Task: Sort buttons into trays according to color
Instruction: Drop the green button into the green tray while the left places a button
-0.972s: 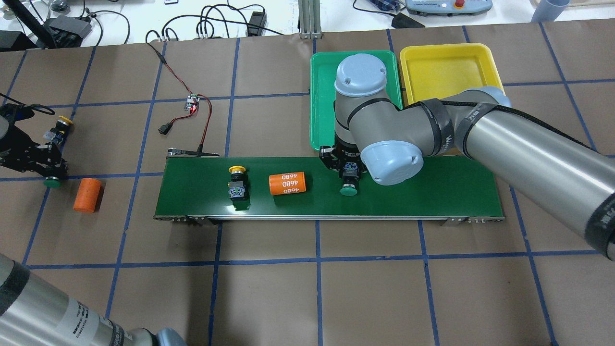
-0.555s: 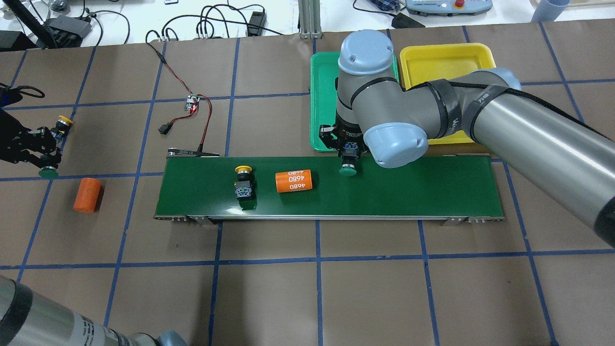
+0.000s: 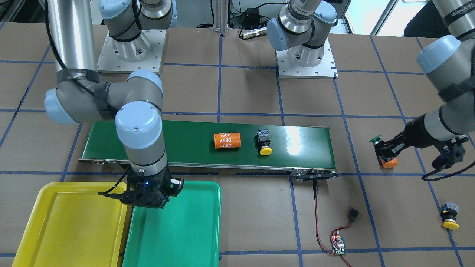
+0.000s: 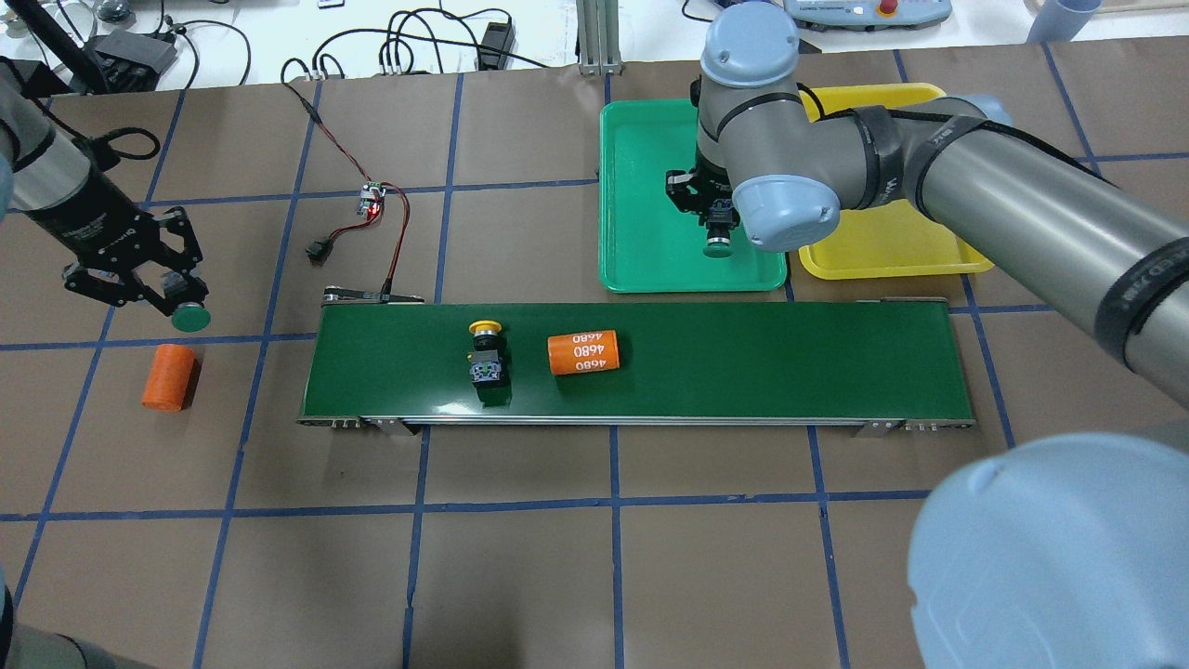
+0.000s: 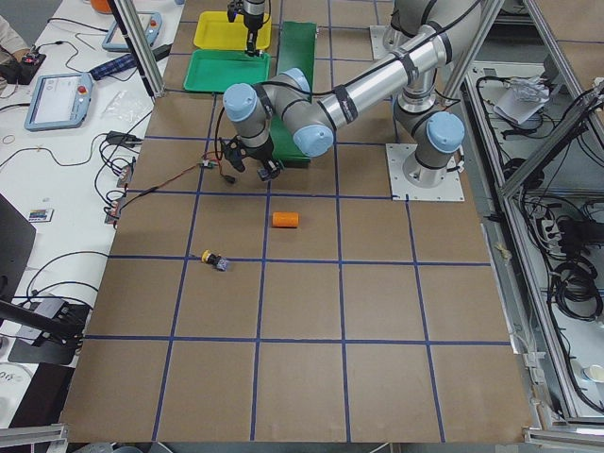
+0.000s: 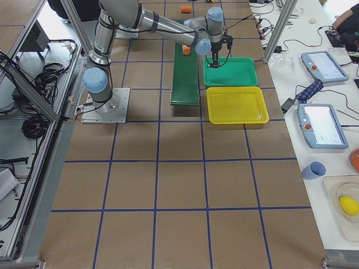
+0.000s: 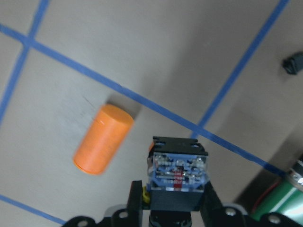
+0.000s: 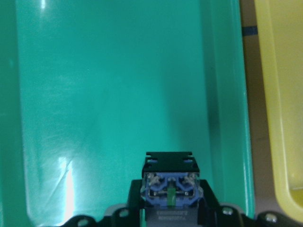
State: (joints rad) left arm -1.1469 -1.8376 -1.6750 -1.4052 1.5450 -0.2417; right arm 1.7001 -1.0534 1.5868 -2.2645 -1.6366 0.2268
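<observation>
Brown paper tabletop (image 4: 520, 576), matte, taped into a blue grid; cluttered white bench (image 4: 269, 32) along the far edge. Long dark green conveyor belt (image 4: 790, 362) across the middle, smooth, bit of glare.

Right gripper (image 4: 715, 223) clamped on a green-capped black push-button (image 4: 716, 247) over the shallow glossy green plastic tray (image 4: 641, 186), near its right wall. Long axis pretty much vertical, cap down, grey-blue contact block up toward the wrist camera. Bright yellow plastic tray (image 4: 892, 255) just right of it, same rounded corners.

Left gripper (image 4: 181, 299) pinching a second green-capped push-button (image 4: 190, 320) off the belt's left end. Tilted, cap away from the wrist, up off the paper near a plain orange cylinder (image 4: 168, 377).

On the belt, a yellow-capped push-button (image 4: 487, 351) lying flat, long axis across the belt, cap toward the far side. Beside it, an orange cylinder marked 4680 (image 4: 583, 352). Another yellow-capped push-button (image 3: 449, 217) lying on the paper, well apart from the belt.
</observation>
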